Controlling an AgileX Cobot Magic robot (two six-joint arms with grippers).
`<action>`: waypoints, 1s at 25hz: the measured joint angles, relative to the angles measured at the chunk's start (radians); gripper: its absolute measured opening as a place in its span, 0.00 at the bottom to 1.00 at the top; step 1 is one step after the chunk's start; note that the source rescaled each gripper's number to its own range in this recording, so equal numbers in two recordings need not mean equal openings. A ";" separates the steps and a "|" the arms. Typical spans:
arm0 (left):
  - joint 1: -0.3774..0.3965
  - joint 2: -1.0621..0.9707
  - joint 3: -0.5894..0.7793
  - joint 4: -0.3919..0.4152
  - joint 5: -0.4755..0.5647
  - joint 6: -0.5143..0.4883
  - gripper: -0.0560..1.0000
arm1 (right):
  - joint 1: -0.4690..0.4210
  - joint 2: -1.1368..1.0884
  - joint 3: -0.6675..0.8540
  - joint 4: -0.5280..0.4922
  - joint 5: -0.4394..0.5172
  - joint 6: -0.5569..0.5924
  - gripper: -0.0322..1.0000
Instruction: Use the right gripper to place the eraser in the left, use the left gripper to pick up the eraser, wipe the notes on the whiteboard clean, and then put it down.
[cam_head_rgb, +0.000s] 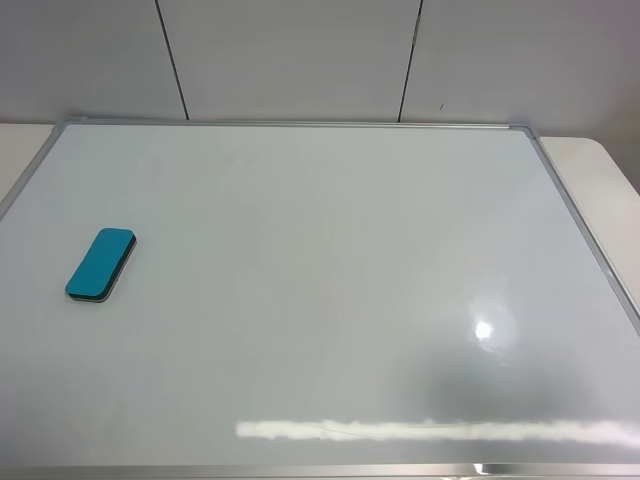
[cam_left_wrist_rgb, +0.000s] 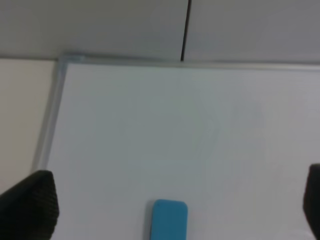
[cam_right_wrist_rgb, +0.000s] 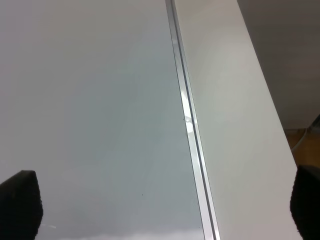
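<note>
Grippers first: two, one per wrist view, neither visible from the exterior high camera. Left gripper (cam_left_wrist_rgb: 167, 207): two black textured fingertips (cam_left_wrist_rgb: 30, 205) poke in at opposite edges of the left wrist view, wide apart, nothing between them but board and eraser. Spread, holding nothing. Right gripper (cam_right_wrist_rgb: 165, 210): same story, two dark fingertips (cam_right_wrist_rgb: 19, 205) at the far edges of the right wrist view, spread, nothing pinched.

Pose: only fingertips show, no arm links in any view. Left gripper hangs above the whiteboard (cam_left_wrist_rgb: 150, 130), camera aimed toward its far left corner, silver frame and wall behind. Right gripper hangs over the board's right edge; the silver frame strip (cam_right_wrist_rgb: 190, 125) runs between the fingertips, board surface on one side, pale table top (cam_right_wrist_rgb: 235, 125) on the other.

Counts: eraser (cam_head_rgb: 100, 264) x1. Teal-blue oblong, rounded corners, thin dark layer underneath, lying flat on the whiteboard (cam_head_rgb: 320, 280) in its left part, long axis tilted slightly off the board's left edge. Touching neither gripper. In the left wrist view the same eraser (cam_left_wrist_rgb: 169, 219) sits between the two fingertips, well clear of both and partly cut off by the picture's edge.

Whiteboard x1, glossy, silver-framed, fills most of the exterior high view. Lamp glare: one bright spot (cam_head_rgb: 484, 329) at right, one long streak along the near edge. No marker writing can be made out on the surface in any view. Grey panelled wall (cam_head_rgb: 300, 60) behind, pale table showing at the board's left and right sides.
</note>
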 joint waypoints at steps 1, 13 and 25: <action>0.000 -0.035 0.000 0.001 0.028 0.000 1.00 | 0.000 0.000 0.000 0.000 0.000 0.000 1.00; 0.037 -0.334 0.003 -0.032 0.350 0.045 1.00 | 0.000 0.000 0.000 0.000 0.000 0.000 1.00; 0.199 -0.596 0.266 -0.145 0.323 0.107 1.00 | 0.000 0.000 0.000 0.000 0.000 0.000 1.00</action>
